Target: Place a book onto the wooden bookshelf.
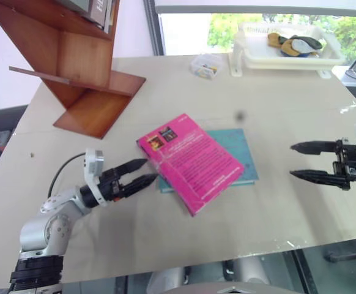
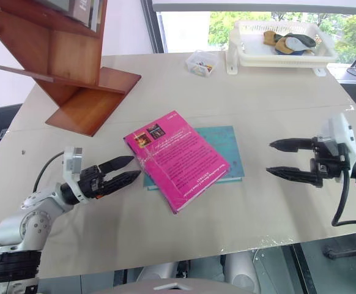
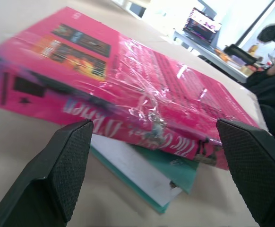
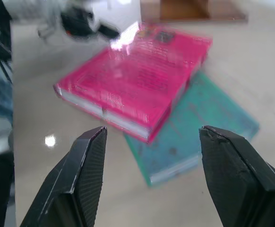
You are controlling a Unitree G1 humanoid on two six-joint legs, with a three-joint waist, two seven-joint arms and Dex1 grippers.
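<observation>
The bright pink book (image 1: 190,160) lies flat in the middle of the table, resting askew on a teal-blue book (image 1: 239,153). My left gripper (image 1: 143,172) is open just left of the pink book's spine, level with the table, with its fingertips close to the spine (image 3: 142,125). My right gripper (image 1: 300,161) is open and empty to the right of both books, pointing left at them, well apart from them. The wooden bookshelf (image 1: 80,61) stands at the back left of the table, with grey books on its upper board.
A white tray (image 1: 285,52) holding cloth items stands at the back right. A small clear box (image 1: 207,66) sits beside it. The table's front edge (image 1: 227,254) runs close below the books. Bare tabletop lies between the bookshelf and the books.
</observation>
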